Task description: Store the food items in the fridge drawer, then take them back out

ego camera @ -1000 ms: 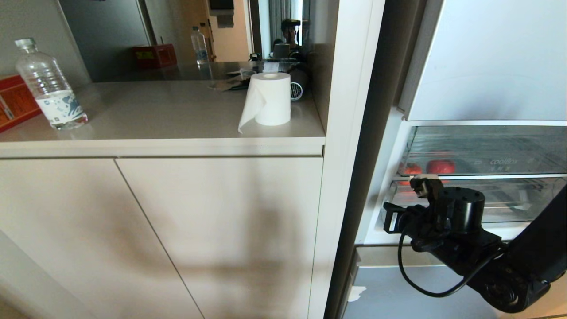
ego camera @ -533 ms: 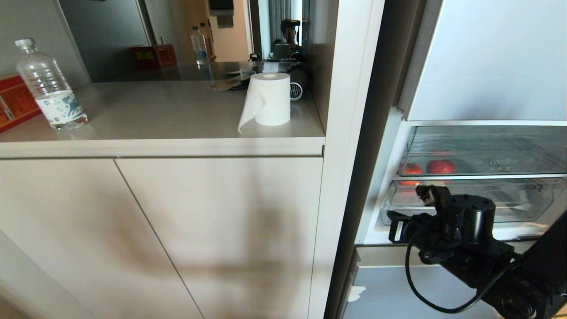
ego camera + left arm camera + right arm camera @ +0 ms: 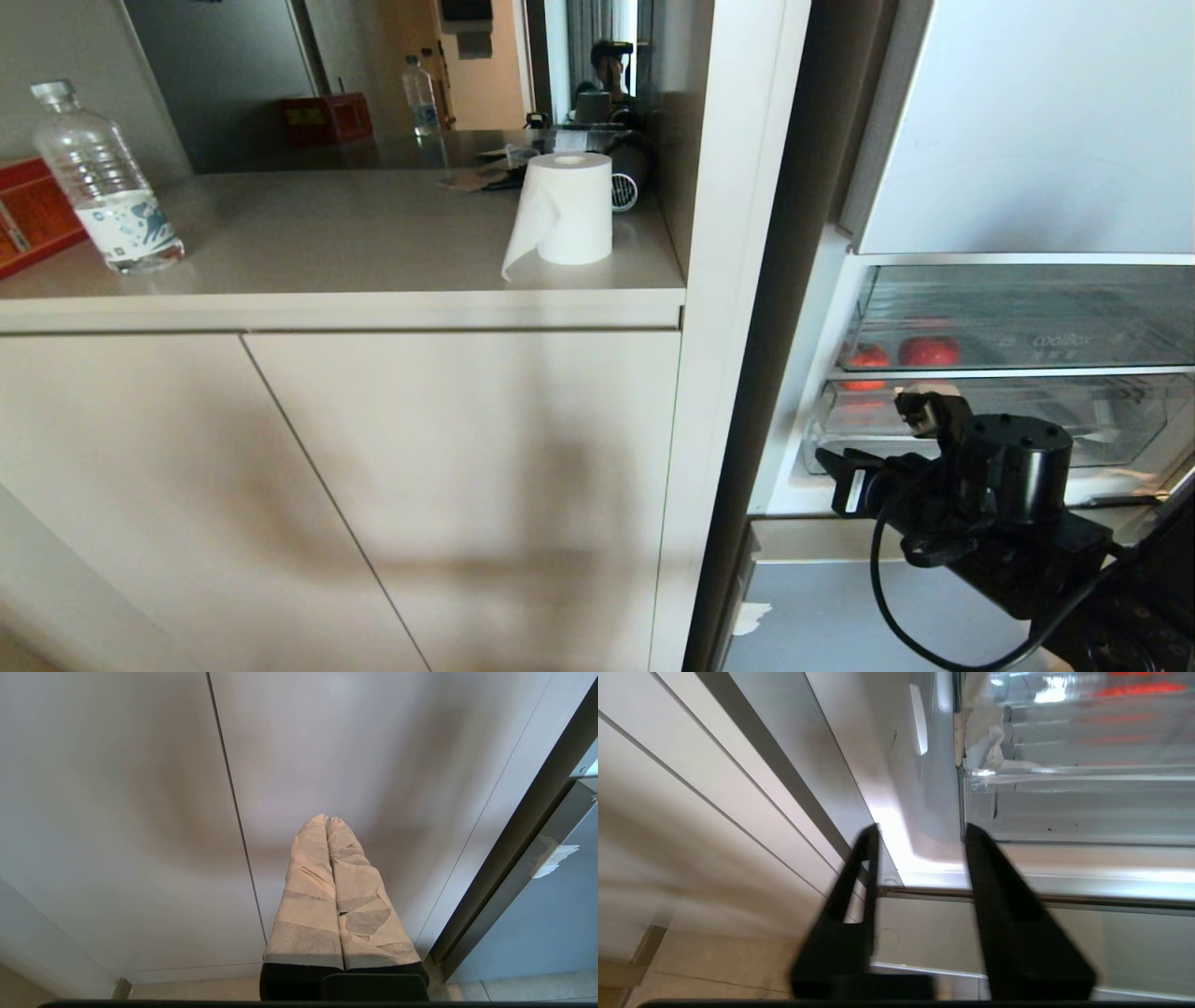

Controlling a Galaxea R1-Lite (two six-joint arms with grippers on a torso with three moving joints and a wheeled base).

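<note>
Food items, a tangerine (image 3: pixel 866 356) and an apple (image 3: pixel 930 351), sat side by side inside the fridge drawer (image 3: pixel 1018 322), apparently stored. The right gripper (image 3: pixel 920 833) hung outside below, fingers spread and empty; the left gripper (image 3: pixel 327 823), fingers pressed together, faced the cabinet doors (image 3: pixel 336 485). The drawer's closed clear front barred reaching in.

Right gripper (image 3: pixel 920 835) now parted, fingers standing apart with nothing between them, where a second ago shut. Shifted down and toward the lower right of the head view, away from the fridge drawer (image 3: pixel 1027 415) front, more of the arm cut off by the frame edge.
</note>
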